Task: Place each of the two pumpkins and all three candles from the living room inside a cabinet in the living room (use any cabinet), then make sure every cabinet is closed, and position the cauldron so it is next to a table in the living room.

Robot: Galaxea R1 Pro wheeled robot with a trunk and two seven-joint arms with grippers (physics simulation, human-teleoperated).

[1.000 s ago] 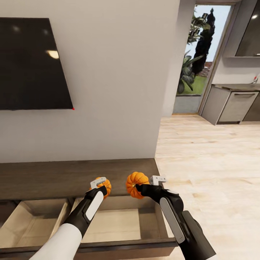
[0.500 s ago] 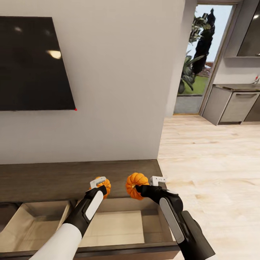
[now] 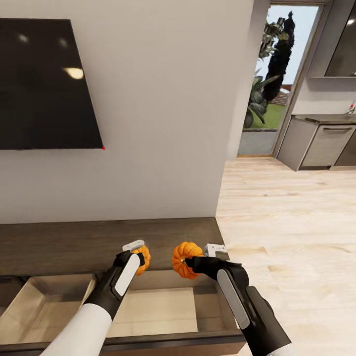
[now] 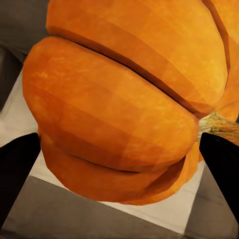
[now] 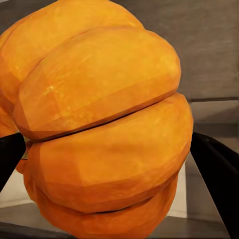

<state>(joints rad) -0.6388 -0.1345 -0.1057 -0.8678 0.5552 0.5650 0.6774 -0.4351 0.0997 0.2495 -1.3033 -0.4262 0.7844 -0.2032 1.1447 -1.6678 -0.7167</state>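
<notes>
Two small round orange ribbed pumpkins: one clamped in left gripper (image 3: pixel 137 253), one (image 3: pixel 186 259) in right gripper (image 3: pixel 194 261). Open pale-wood drawer (image 3: pixel 153 306) of dark-brown cabinet directly below both. Release, candles, closing, cauldron pending.

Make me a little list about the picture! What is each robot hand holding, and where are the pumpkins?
left gripper: shut on the left pumpkin
right gripper: shut on the right pumpkin
where the pumpkins are: held up in the air, above the open drawer
drawer: pulled out of the dark-brown cabinet, pale wood inside
second drawer: also open, beside the first
on the wall: a big black screen
far away: a doorway to a garden and grey kitchen cupboards
</notes>
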